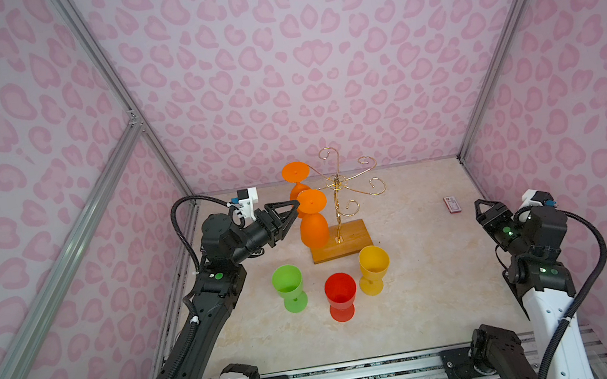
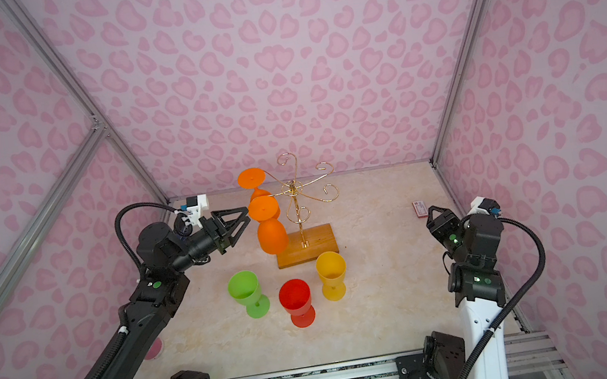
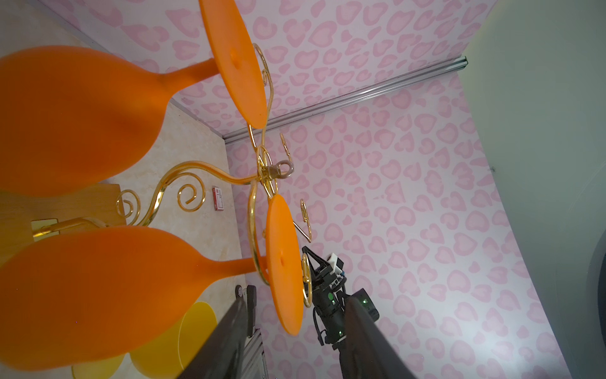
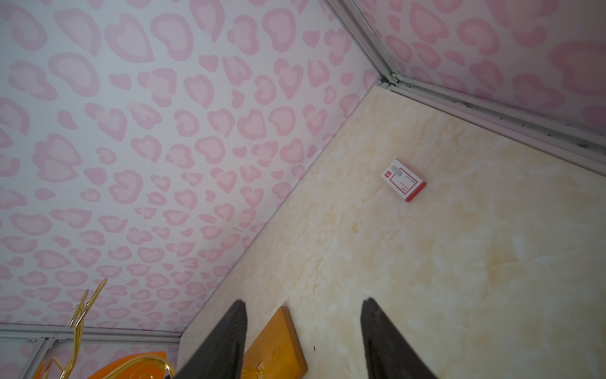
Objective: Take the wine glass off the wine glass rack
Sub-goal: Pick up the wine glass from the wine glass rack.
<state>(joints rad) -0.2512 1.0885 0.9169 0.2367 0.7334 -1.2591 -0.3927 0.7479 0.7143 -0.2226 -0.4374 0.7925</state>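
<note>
Your left gripper [image 1: 292, 213] sits at the top of the wine glass rack [image 1: 337, 183], fingers [image 3: 229, 334] half spread either side of the foot of the nearer orange wine glass [image 1: 314, 231], hanging upside down beside a second orange wine glass [image 1: 295, 171]. In front of the wooden base, a green wine glass [image 1: 287, 281], a red wine glass [image 1: 340, 292] and a yellow wine glass [image 1: 374, 263] stand upright on the bench [image 1: 427, 282]. Far right, past a small red-and-white box [image 1: 452, 205], your right gripper [image 4: 303, 302] hovers, fingers parted and empty.
</note>
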